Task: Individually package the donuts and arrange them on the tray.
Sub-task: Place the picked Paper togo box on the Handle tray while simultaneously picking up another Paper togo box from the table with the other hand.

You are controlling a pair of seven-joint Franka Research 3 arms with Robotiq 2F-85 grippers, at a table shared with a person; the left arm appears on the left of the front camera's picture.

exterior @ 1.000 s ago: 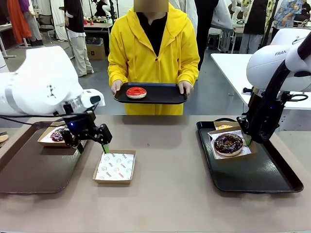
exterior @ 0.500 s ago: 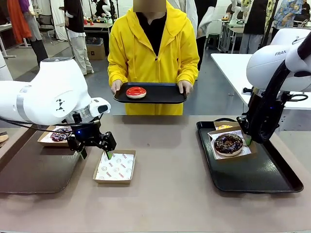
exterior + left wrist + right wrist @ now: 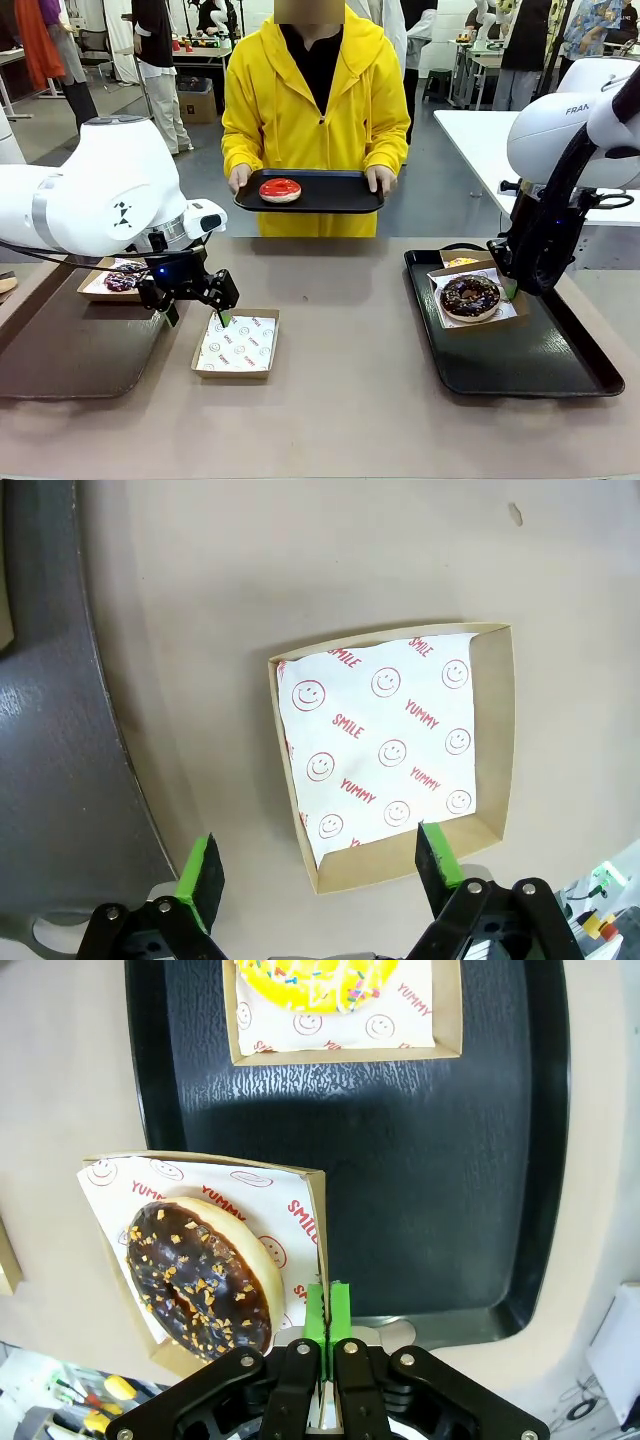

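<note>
Carried the left gripper (image 3: pixel 197 312) rightward over the last second, away from the dark ring donut (image 3: pixel 122 281) in its paper-lined box at the far left, and parked it at the empty brown cardboard box lined with smiley-print paper (image 3: pixel 237 345). Holds it there with jaws spread wide and nothing between them, one green pad outside the box wall and the other near a corner (cannot tell whether touching).

Kept the right gripper (image 3: pixel 327 1310) unmoved. Has it clamped shut, apparently on the side wall of the shallow brown carton (image 3: pixel 321 1220) holding the dark chocolate ring donut flecked with pale bits (image 3: pixel 200 1275), in the air above the black plastic tray (image 3: pixel 430 1160) at the right of the bench (image 3: pixel 340 420). Shows the yellow-glazed sprinkled donut (image 3: pixel 310 985) boxed on that same tray, just beside it. Leaves the glossy red ring donut (image 3: pixel 280 189) unboxed on a second black tray (image 3: pixel 340 203), held up by the person in the yellow coat (image 3: pixel 310 100) across the bench, well apart from both grippers.

Seems to be at the packaging of the last donut, with three boxed and one box waiting. Calls next for getting the red donut into the empty box, either by presenting the box toward the person or by reaching over for the donut, with the pads kept off the loose liner. Probably calls afterwards for setting the remaining boxes on the tray beside the other two.
</note>
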